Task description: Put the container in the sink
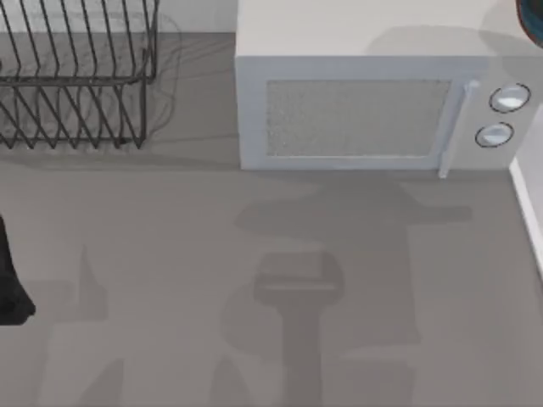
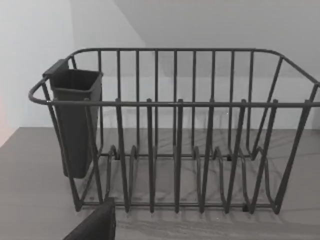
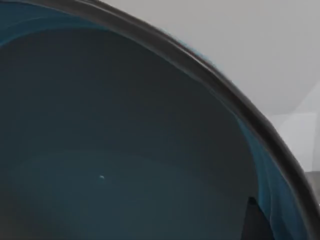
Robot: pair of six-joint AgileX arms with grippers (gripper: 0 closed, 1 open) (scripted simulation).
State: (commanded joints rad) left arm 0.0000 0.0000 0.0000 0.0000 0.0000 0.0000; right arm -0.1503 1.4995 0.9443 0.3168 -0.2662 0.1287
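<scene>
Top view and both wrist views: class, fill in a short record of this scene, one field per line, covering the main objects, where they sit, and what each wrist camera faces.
Bowl: blue bowl close under the right wrist camera; its edge at the top view's far right corner, over the microwave
Microwave: white, at the back right, door shut
Dish rack: wire rack at the back left, facing the left wrist camera
Rack cup: dark holder hung on one end
Left arm: dark part at the table's left edge

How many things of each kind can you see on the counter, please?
Wire dish rack: 1
White microwave: 1
Blue bowl: 1
Total: 3
</scene>
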